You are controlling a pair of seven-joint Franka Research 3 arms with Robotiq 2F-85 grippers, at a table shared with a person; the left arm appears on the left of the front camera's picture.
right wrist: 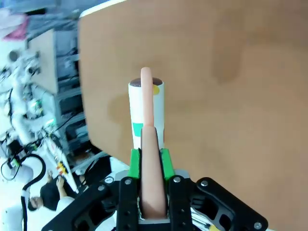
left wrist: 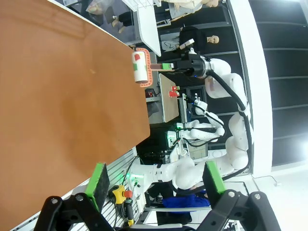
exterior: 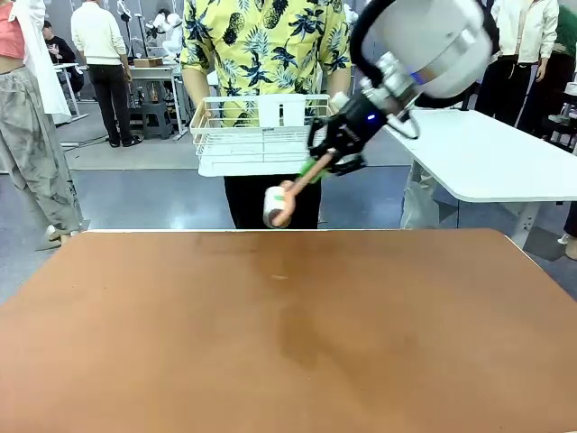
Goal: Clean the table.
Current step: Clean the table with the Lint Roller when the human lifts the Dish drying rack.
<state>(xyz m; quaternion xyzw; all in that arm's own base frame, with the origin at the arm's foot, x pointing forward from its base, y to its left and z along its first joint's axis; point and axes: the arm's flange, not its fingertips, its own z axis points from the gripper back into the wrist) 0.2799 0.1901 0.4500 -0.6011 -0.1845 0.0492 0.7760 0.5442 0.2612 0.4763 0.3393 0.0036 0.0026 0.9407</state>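
The table (exterior: 288, 334), with its matte reddish-brown top, takes up the near half of the front view, its far edge running straight across below the person (exterior: 266, 45) who stands just beyond it. The right gripper (exterior: 317, 168) hangs in the air above and past that far edge, toward the table's right half, and it is clenched on the pinkish handle (exterior: 305, 179) of a roller (exterior: 278, 206). The handle slopes down from the jaws toward the table. The roller's white drum, marked with small green and red patches, hangs just above the far edge without touching the top. In the right wrist view the green pads press the handle from both sides, and the drum points away from the gripper with the brown top behind it. The person holds a white wire rack (exterior: 257, 135) level, higher than the table and beyond its far edge. The right gripper sits just in front of the rack's right end. A white-topped table (exterior: 487, 153) with rounded corners stands off the brown table's far right corner. The left gripper (left wrist: 155, 183) is released, its two green pads well apart with nothing between them. It hangs by one edge of the table, well apart from the roller, and its height over the top cannot be told.
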